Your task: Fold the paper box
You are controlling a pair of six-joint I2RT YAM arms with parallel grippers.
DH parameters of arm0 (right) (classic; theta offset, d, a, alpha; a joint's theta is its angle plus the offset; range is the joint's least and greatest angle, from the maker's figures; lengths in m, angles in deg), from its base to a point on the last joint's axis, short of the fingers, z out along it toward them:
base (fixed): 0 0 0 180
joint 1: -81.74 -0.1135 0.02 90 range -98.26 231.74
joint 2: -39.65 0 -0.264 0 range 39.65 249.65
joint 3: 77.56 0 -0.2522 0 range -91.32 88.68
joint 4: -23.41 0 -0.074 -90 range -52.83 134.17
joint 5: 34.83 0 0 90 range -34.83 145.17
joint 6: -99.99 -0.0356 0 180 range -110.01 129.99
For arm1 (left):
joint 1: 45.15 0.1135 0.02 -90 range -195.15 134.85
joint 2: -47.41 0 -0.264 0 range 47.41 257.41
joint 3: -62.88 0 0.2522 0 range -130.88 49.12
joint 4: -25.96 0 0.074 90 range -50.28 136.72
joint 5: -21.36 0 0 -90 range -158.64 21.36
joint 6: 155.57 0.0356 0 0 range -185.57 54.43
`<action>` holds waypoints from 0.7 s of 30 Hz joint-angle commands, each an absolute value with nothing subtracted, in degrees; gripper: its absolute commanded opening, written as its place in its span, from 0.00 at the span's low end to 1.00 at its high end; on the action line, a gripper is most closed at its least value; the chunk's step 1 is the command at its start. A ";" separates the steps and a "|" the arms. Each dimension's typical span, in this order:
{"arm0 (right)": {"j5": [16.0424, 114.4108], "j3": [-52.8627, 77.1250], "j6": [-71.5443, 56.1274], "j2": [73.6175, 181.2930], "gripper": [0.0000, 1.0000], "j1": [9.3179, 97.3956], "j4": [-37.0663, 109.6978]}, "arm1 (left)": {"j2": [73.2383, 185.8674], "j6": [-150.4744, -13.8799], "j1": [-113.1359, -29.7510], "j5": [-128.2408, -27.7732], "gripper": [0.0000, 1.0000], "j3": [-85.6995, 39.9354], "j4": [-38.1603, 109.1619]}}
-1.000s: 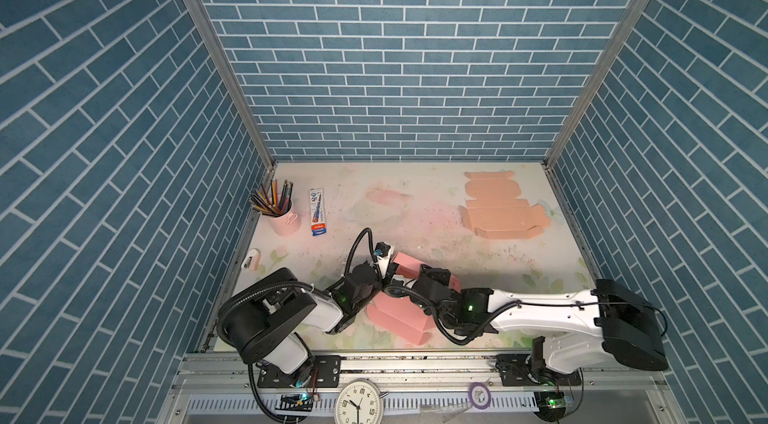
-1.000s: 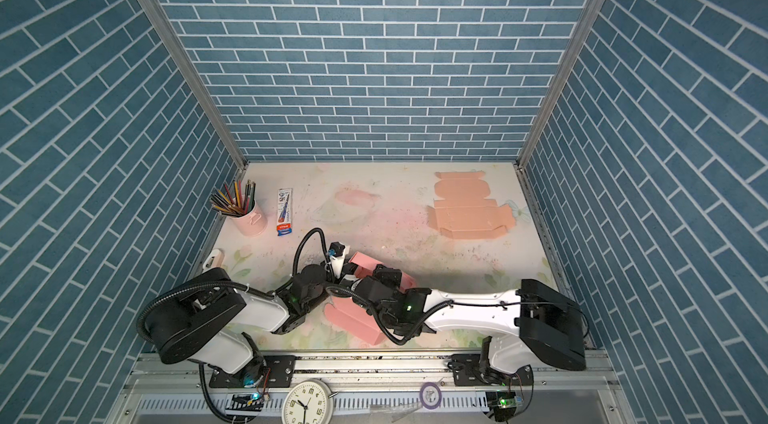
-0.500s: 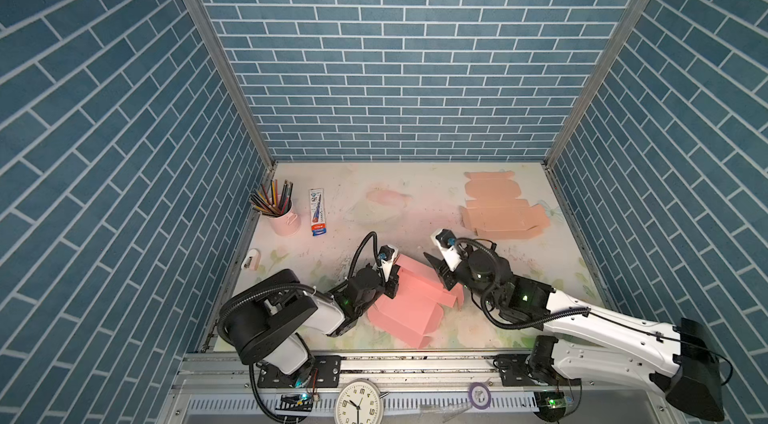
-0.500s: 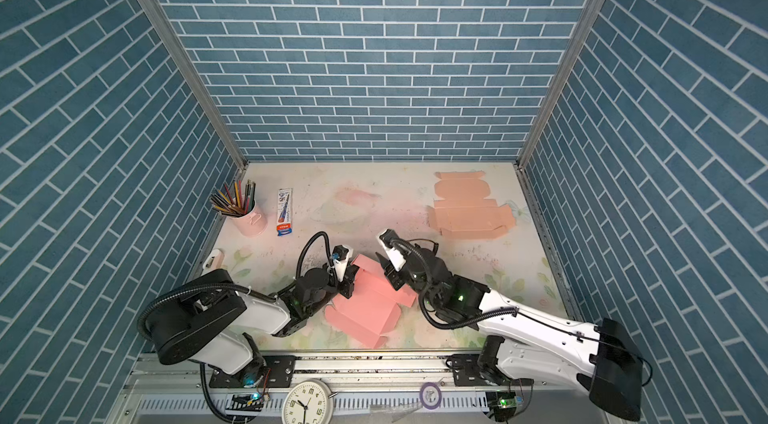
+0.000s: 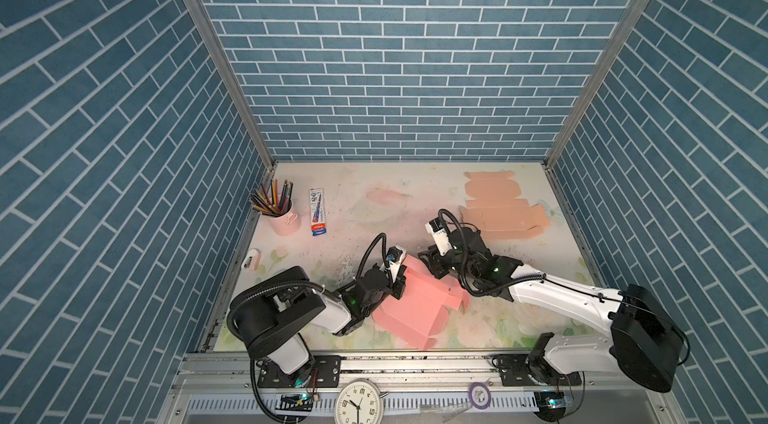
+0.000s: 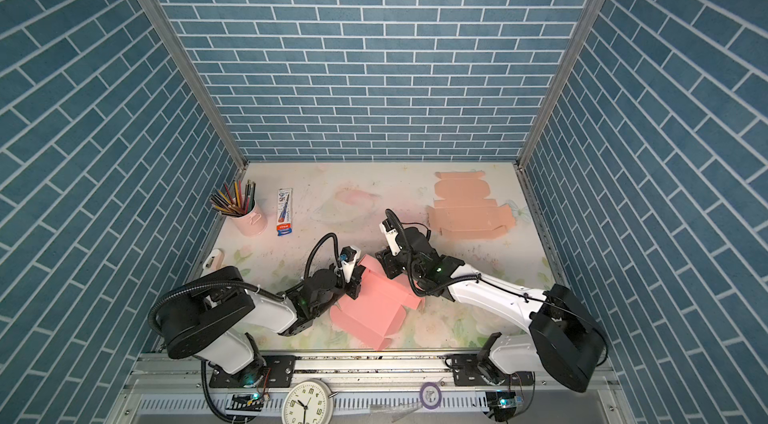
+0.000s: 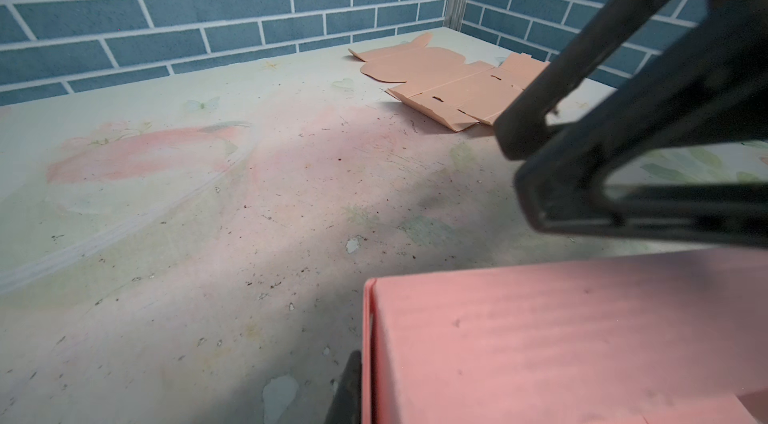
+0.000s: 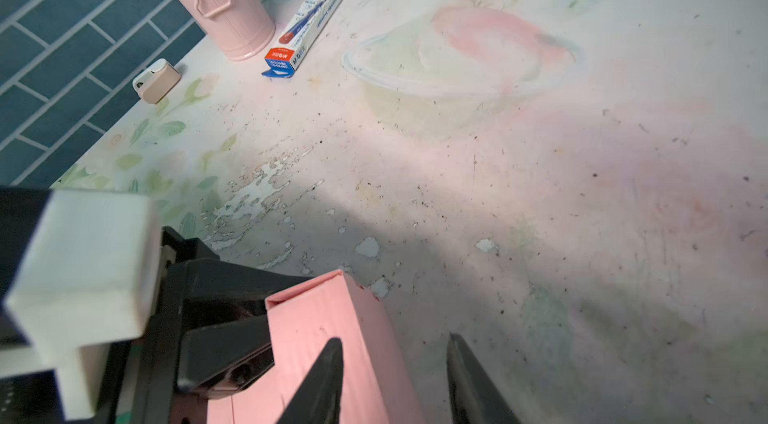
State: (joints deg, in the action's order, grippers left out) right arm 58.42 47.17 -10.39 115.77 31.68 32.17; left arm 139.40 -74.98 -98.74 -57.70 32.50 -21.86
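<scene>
Your left gripper (image 5: pixel 400 286) is pinched almost shut on a raised wall of the pink box (image 5: pixel 415 311), at the box's far left corner in both top views. Your right gripper (image 8: pixel 392 343) stands part open and holds nothing. In the right wrist view one finger (image 8: pixel 326 380) overlaps that same wall and the other hangs over bare table (image 5: pixel 374 189), so the wall's edge appears to sit between the jaws, unclamped.

The box is half formed. It lies at the front middle of the table, its near corner close to the front edge.

**What could go wrong**
- The two grippers are just beside each other at one corner. A small sideways move could knock them together.
- If the right jaws close off the crease, you probably crush or kink the wall instead of folding it.
- The left hold is on thin card. A hard pull from the right could tear it or slip it free.
- Any push toward you could slide the near corner off the front edge.

**Room to move**
- The front is tight.
- Beyond the grippers the table lies open toward the back wall.
- A flat peach blank (image 5: pixel 498 209) lies well apart at the far right.
- A cup (image 5: pixel 282 220) of pencils and a pen pack (image 5: pixel 318 212) stand well apart at the far left.
</scene>
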 commanded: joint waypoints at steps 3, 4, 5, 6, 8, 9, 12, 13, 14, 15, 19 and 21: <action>63.58 49.45 -14.53 116.89 0.42 33.71 26.46 | 141.10 -74.53 -99.33 -56.60 0.13 31.62 -22.07; 64.22 49.57 -14.81 117.38 0.42 34.15 26.44 | 141.22 -74.46 -99.34 -56.60 0.13 31.47 -22.08; 64.72 49.64 -15.00 117.83 0.41 34.51 26.44 | 141.46 -74.40 -99.33 -56.60 0.13 31.31 -22.05; 65.13 49.58 -15.10 118.26 0.41 34.71 26.44 | 141.69 -74.36 -99.32 -56.66 0.13 31.07 -21.98; 66.42 49.50 -14.97 119.05 0.40 34.94 26.57 | 142.28 -74.25 -99.31 -56.59 0.13 30.64 -21.98; 66.98 49.26 -14.84 119.40 0.40 34.91 26.90 | 142.62 -74.22 -99.32 -56.54 0.13 30.39 -22.07; 68.68 48.93 -14.89 120.63 0.39 35.12 27.50 | 143.30 -74.13 -99.32 -56.17 0.13 29.89 -22.28; 69.45 49.04 -15.10 120.84 0.38 35.24 27.45 | 143.50 -74.18 -99.31 -55.99 0.13 29.73 -22.25; 70.01 49.13 -15.23 120.96 0.37 35.33 27.20 | 143.64 -74.18 -99.42 -55.79 0.12 29.63 -22.24; 70.67 49.44 -15.61 120.95 0.37 35.41 26.77 | 143.83 -74.17 -99.34 -55.40 0.12 29.38 -22.10; 74.11 50.60 -17.48 120.67 0.34 35.73 24.96 | 144.07 -74.20 -99.38 -53.73 0.11 29.26 -22.07; 75.81 51.18 -18.59 120.54 0.33 35.68 24.12 | 143.85 -74.34 -99.33 -52.85 0.09 29.67 -22.30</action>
State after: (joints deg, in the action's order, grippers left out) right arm 70.90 49.68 -15.50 120.08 35.68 24.63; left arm 142.91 -74.72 -99.09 -54.92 29.83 -23.17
